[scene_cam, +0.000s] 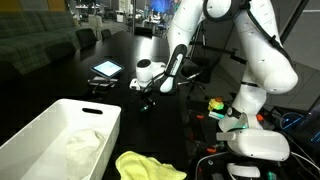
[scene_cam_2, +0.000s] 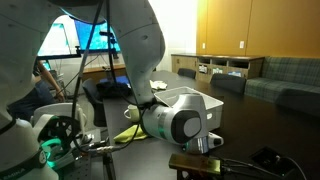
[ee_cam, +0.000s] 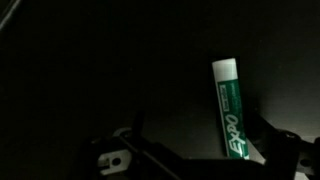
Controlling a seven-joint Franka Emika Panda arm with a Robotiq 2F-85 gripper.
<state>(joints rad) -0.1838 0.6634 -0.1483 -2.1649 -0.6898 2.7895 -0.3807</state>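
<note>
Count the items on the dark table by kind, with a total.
Markers: 1, the green marker, seen in the wrist view
Cloths: 2, the yellow cloth and the pale cloth lying in the bin
Bins: 1, the white bin
Tablets: 1, the tablet
Total: 5

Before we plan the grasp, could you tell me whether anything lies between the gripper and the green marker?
Nothing visible does. In the wrist view the green marker lies on the dark table, its near end close to the open gripper, with no object between them; the picture is dim, though.
</note>
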